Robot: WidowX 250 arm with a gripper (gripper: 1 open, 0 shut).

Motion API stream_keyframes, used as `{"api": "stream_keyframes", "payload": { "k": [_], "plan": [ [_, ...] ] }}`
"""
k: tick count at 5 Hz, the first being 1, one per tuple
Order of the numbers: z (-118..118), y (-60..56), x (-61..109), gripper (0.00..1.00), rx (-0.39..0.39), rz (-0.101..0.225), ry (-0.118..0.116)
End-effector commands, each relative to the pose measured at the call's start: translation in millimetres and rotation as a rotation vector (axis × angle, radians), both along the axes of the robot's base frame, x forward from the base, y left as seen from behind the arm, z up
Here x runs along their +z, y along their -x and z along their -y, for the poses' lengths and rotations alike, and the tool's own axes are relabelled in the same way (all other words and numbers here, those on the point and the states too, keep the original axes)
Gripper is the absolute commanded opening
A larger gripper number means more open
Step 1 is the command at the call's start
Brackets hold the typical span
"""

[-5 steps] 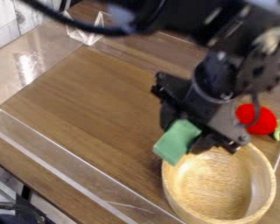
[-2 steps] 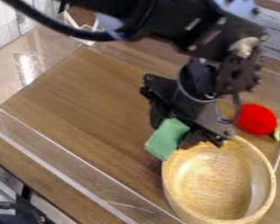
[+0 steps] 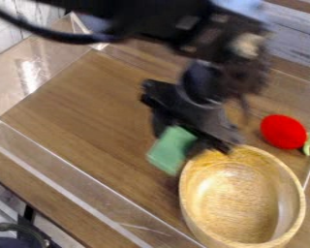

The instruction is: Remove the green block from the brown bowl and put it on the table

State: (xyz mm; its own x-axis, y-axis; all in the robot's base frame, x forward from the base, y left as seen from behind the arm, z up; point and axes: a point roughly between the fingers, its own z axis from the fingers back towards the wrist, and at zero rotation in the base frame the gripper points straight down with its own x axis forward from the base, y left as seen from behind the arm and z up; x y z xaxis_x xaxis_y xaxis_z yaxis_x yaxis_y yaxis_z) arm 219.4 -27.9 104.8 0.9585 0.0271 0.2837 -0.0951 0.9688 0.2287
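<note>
The green block (image 3: 172, 150) hangs tilted just left of the brown bowl (image 3: 242, 203), outside its rim and over the table (image 3: 80, 107). My gripper (image 3: 184, 139) is shut on the block's upper part, its black fingers pointing steeply down. The image is blurred around the arm. Nothing lies inside the bowl, whose wooden floor shows bare.
A red round toy (image 3: 283, 131) with a green stem lies right of the arm, behind the bowl. Clear acrylic walls (image 3: 67, 184) run along the table's near and left edges. Black cables and the arm's body fill the upper part of the view.
The arm has carried the green block leftward, away from the bowl's rim and out over the table. The bowl and red toy have stayed put.
</note>
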Motion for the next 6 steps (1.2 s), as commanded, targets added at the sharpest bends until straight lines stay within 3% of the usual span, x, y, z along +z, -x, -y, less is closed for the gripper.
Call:
{"api": "stream_keyframes", "payload": {
  "k": [1, 2, 3, 4, 5, 6],
  "plan": [
    [-34, -0.6, 4.9, 0.0, 0.02, 0.049, 0.033],
    [-54, 1.3, -3.7, 0.0, 0.037, 0.068, 0.069],
    [-46, -6.6, -12.8, 0.0, 0.035, 0.079, 0.132],
    [-48, -16.3, -22.7, 0.0, 0.077, 0.089, 0.155],
    [-49, -22.9, -27.5, 0.0, 0.117, 0.107, 0.158],
    [-52, -26.6, -34.5, 0.0, 0.058, 0.11, 0.166]
  ]
}}
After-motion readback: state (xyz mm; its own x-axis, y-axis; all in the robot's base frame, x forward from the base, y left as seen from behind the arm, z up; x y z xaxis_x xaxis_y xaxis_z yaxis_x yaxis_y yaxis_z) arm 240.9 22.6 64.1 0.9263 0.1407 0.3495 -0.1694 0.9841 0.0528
